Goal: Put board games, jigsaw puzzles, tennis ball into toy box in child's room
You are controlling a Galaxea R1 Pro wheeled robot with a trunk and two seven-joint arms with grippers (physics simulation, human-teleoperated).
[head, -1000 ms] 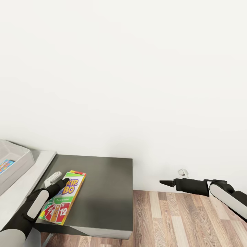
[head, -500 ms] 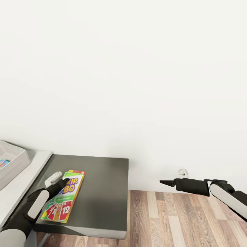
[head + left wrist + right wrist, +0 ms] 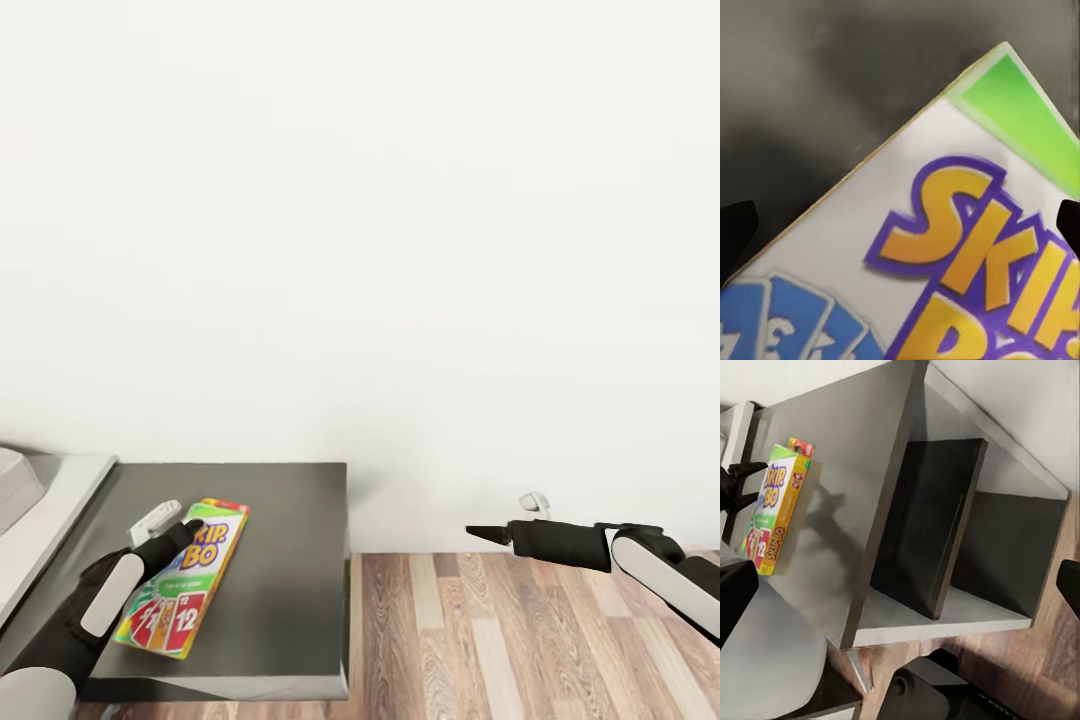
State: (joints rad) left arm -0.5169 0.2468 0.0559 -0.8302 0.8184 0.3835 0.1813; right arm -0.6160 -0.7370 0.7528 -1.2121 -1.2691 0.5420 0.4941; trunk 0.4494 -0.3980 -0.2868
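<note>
**Skip-Bo held over the cabinet**

Our left gripper (image 3: 188, 528) pinches one end of the Skip-Bo box (image 3: 180, 578), above the dark-grey cabinet top (image 3: 290, 560). Gripped off-centre, it may sag and slip. The right gripper (image 3: 482, 532), empty and wide open, hovers over open floor (image 3: 520, 640); the toy box (image 3: 12, 482) sits left.

The left gripper (image 3: 190, 527) is covering the first letter of the SKIP-BO box (image 3: 185, 575), so the head view is showing only "KIP". In the left wrist view the box (image 3: 967, 255) is running off the frame past both fingertips, its print blurring. The toy box (image 3: 15, 485), well beyond that gripper, is showing just 1 corner (the rest is cut off). The right gripper (image 3: 480, 533) is standing open, its tips far apart.
</note>
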